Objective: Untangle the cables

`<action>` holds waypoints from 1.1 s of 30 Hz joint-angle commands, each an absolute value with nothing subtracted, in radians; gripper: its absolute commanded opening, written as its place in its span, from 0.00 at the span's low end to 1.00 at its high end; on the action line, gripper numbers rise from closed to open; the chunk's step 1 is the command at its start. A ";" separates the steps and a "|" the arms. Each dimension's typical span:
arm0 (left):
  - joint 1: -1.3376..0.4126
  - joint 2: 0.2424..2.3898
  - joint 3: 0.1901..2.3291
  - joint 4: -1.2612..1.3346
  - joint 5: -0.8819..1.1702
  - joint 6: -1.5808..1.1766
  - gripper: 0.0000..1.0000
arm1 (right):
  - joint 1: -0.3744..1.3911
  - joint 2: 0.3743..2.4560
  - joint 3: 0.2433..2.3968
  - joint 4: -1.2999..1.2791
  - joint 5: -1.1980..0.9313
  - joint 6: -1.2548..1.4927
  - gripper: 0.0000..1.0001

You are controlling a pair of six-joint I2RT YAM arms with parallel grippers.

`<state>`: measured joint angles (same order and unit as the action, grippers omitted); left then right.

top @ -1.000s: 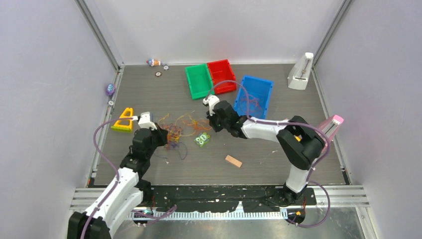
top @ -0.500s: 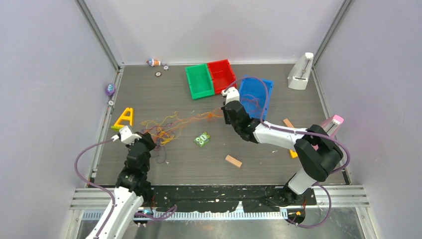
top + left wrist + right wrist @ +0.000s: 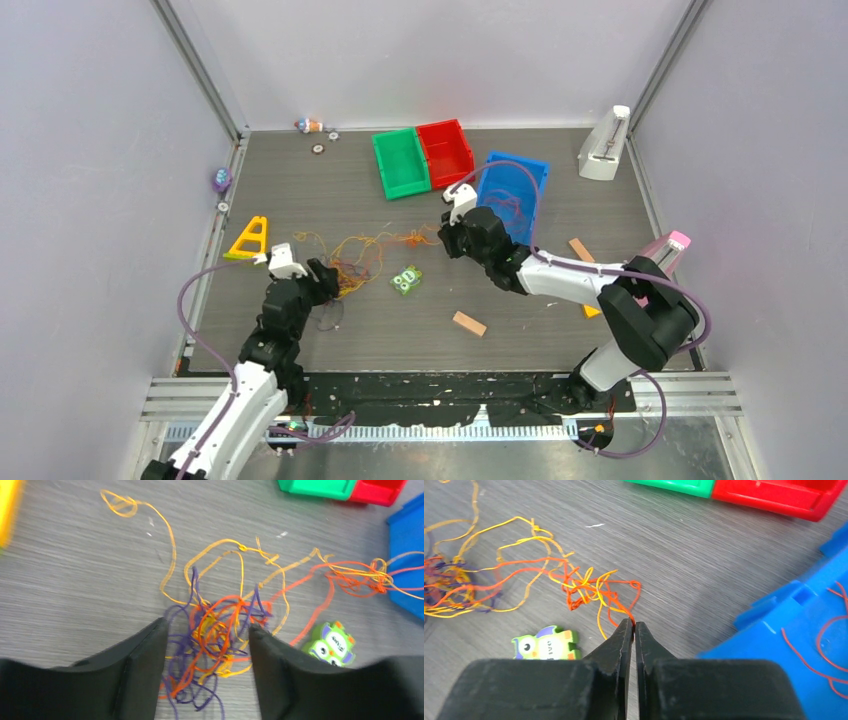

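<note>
Brought the left pincer (image 3: 207, 625) forward to the knot since half a second ago, and drew the right pincer (image 3: 633, 625) back a little, away from the blue bin (image 3: 530, 170). Loosened the strands that were stretched between the two arms.

Holds the left jaws wide, one black finger on each side of the densest clump of the cables (image 3: 220, 627): purple, orange-red and yellow loops wound together on the grey desk (image 3: 75, 570). Cannot tell whether either finger touches the wires. Holds the right jaws pressed together, gripping a single orange-red strand at the very tips, at the right end of the tangle.

Shows, between clump and right tips, loose yellow and orange curls spread flat, with a smaller orange knot just before the tips. Shows a green owl puzzle piece (image 3: 405, 281) on the near side of these curls, just beside them. Shows also a few red wires inside the blue bin, apart from the main tangle. Shows a green bin (image 3: 400, 165) and a red bin (image 3: 445, 152) side by side, touching, farther back.
</note>
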<state>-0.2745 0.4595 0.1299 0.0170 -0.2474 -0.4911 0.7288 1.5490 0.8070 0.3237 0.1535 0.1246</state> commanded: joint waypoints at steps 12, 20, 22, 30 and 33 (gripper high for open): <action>-0.374 0.834 0.376 0.189 0.124 -0.337 0.77 | 0.724 1.496 0.785 0.489 -0.147 0.095 0.18; -0.451 1.210 0.664 -0.006 0.086 -0.291 0.75 | 0.716 1.553 0.871 0.337 0.048 0.122 0.60; -0.451 1.282 0.711 -0.059 0.048 -0.292 0.73 | 0.701 1.631 0.935 0.220 0.059 0.148 0.60; -0.451 1.286 0.660 -0.007 -0.081 -0.307 0.71 | 0.681 1.880 1.186 -0.048 -0.017 0.196 0.66; -0.450 1.248 0.616 0.039 -0.120 -0.317 0.71 | 0.683 1.926 1.240 -0.097 0.039 0.208 0.72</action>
